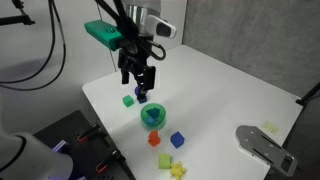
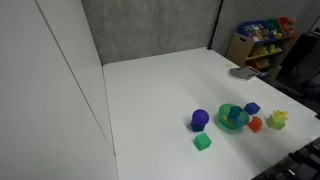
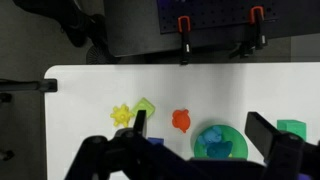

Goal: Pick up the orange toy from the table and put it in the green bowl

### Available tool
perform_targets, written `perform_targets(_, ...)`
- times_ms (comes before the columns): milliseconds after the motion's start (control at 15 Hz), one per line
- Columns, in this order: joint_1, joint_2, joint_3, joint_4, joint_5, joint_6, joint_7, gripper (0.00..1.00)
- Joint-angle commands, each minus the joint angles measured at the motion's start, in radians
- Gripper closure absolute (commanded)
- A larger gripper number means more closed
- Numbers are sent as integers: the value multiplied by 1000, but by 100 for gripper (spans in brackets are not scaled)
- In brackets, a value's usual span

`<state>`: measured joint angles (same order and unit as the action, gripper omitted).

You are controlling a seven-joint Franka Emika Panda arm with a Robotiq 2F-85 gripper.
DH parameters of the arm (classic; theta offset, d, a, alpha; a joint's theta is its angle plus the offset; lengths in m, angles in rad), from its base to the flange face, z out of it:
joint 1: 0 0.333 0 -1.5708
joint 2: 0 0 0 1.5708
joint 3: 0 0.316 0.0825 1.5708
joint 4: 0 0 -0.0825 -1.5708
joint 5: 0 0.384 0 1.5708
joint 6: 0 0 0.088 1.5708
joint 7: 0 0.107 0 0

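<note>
The orange toy (image 3: 181, 120) lies on the white table, just left of the green bowl (image 3: 240, 141) in the wrist view. It also shows in both exterior views (image 1: 154, 140) (image 2: 255, 124), close beside the bowl (image 1: 144, 114) (image 2: 223, 120). The bowl holds a blue object. My gripper (image 1: 140, 84) hangs above the table, high over the area of the bowl and the toy. In the wrist view its two fingers (image 3: 198, 120) stand wide apart with nothing between them. The toy lies just inside the left finger and the bowl between the fingers.
A yellow star toy (image 3: 122, 115) and a yellow-green block (image 3: 146, 108) lie left of the orange toy. A blue cube (image 1: 177, 139), a green cube (image 1: 127, 100) and a blue-purple toy (image 2: 199, 119) ring the bowl. A grey metal object (image 1: 262, 145) sits at the table's corner.
</note>
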<state>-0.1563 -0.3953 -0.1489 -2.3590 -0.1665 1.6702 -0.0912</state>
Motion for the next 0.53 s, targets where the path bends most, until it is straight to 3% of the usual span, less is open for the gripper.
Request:
perform_targets(0,4,0,-4,3,-1,-3,1,0)
perform_targets(200,4,0,-4,4,-1,-3,1,0)
perform_targets(467,7,35,-10,-40,-2,100,-10,0)
